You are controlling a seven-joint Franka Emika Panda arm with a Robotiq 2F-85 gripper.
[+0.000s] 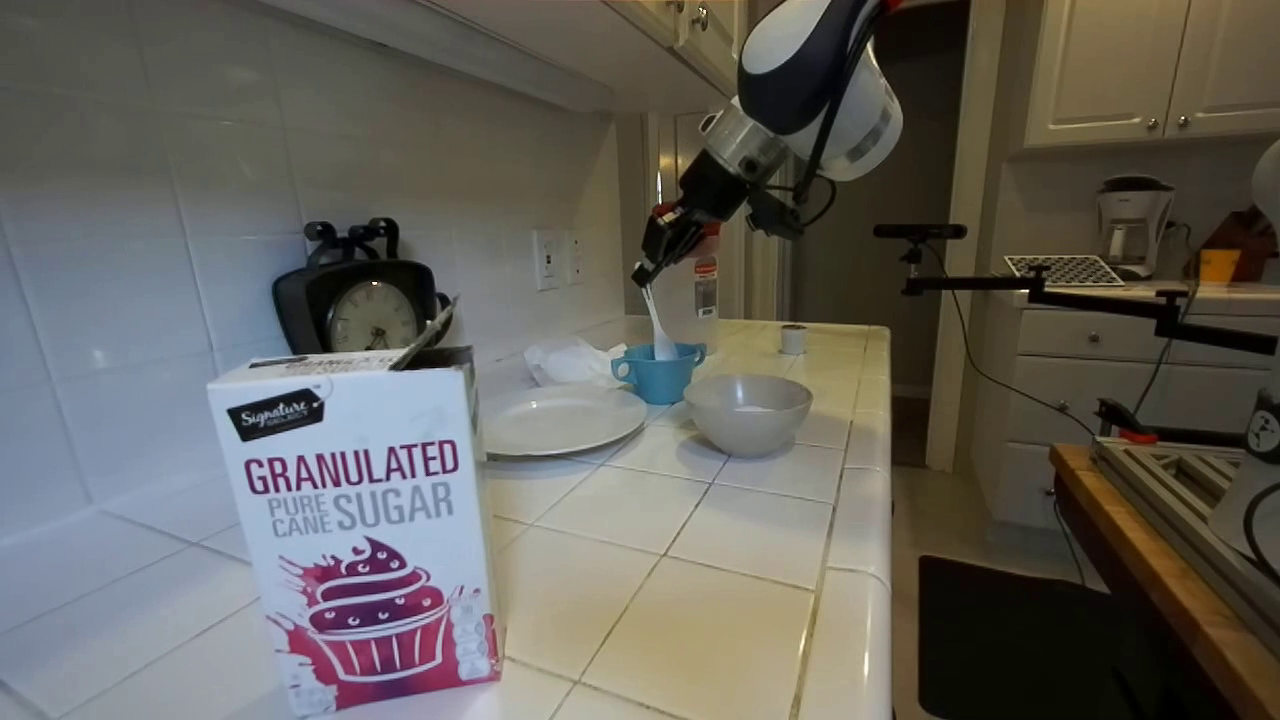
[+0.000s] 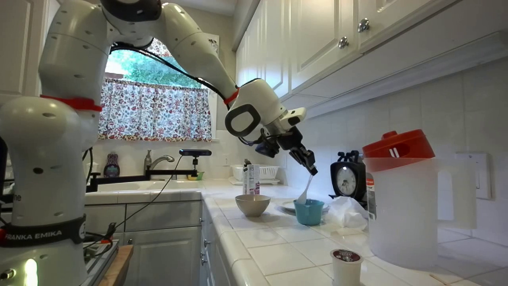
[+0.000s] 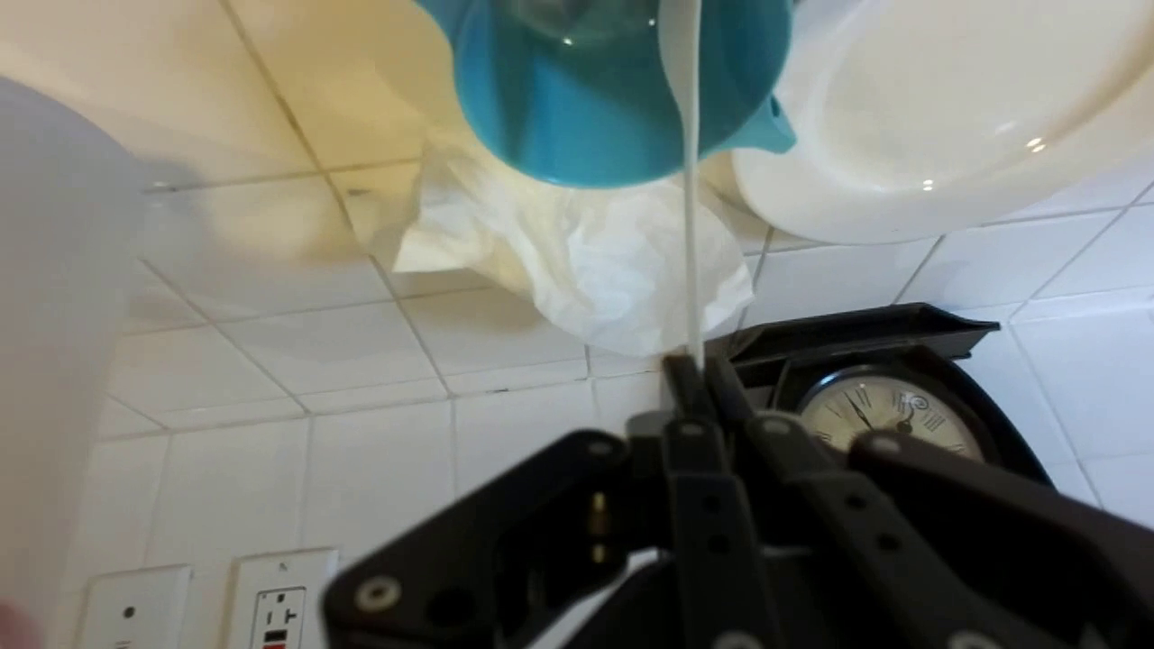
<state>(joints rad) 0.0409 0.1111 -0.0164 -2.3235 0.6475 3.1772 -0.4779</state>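
1 daylit window [image 2: 158, 73] has floral curtains [image 2: 154, 111]; white cabinets [image 2: 317, 33] hang above a white tiled wall [image 1: 220, 230].

Arm [image 2: 200, 55] arched, gripper [image 3: 700, 364] pinched, angled downward

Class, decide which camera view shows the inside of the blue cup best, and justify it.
The wrist view: it looks down into the blue cup, showing the inner wall, though the picture's edge crops it. Both exterior views show mainly its outer wall from the side, with the white utensil at its mouth.
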